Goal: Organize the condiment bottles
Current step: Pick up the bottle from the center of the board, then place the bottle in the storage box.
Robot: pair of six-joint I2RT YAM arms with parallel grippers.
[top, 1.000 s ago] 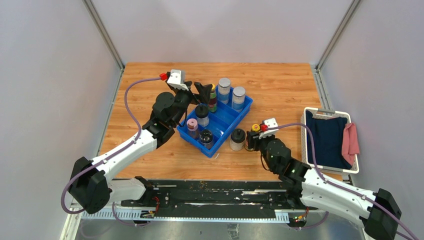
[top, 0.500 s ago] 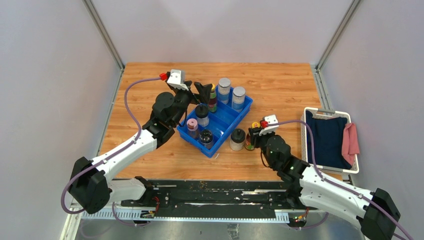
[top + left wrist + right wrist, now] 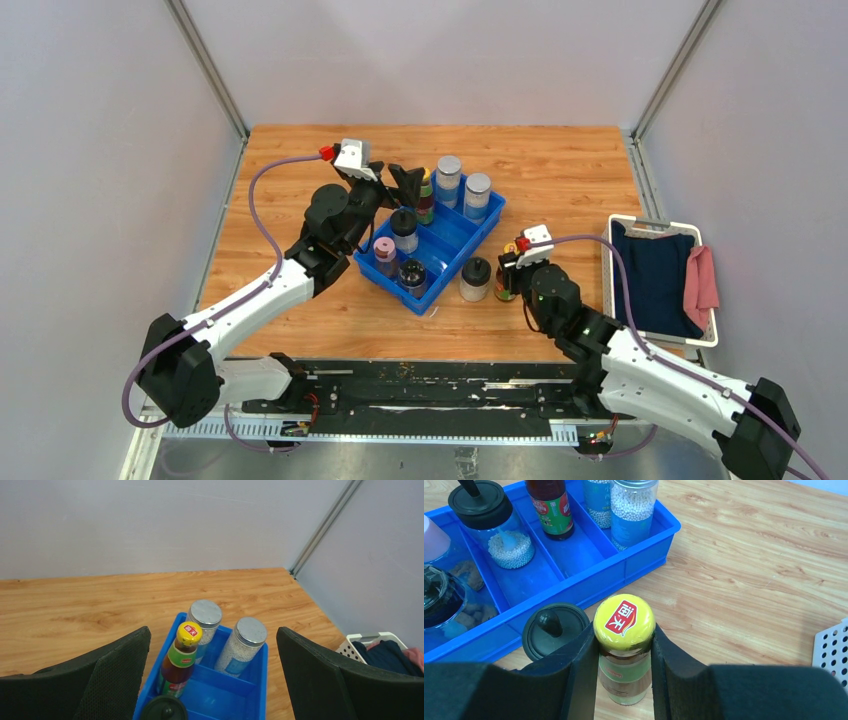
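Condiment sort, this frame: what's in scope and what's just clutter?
Job:
held yellow-capped bottle in the right tool; loose black-lidded jar on the table; in the blue tray: grey-lidded jars, tray yellow-capped bottle, tray black-lidded jar, pink-lidded jar, dark jar.

Clutter:
white basket, dark blue cloth, pink cloth.

We see a wooden worktop [image 3: 560, 170] closed in by pale grey walls, with a metal post [image 3: 207, 68] in the far left corner and another [image 3: 676, 65] in the far right. Near its middle a blue divided tray [image 3: 452, 243] sits askew to the edges. At the right edge a white perforated basket [image 3: 608, 280] holds a dark blue cloth [image 3: 655, 275], and a pink cloth [image 3: 703, 280] hangs over its right side. Along the near edge runs a black rail [image 3: 440, 385].
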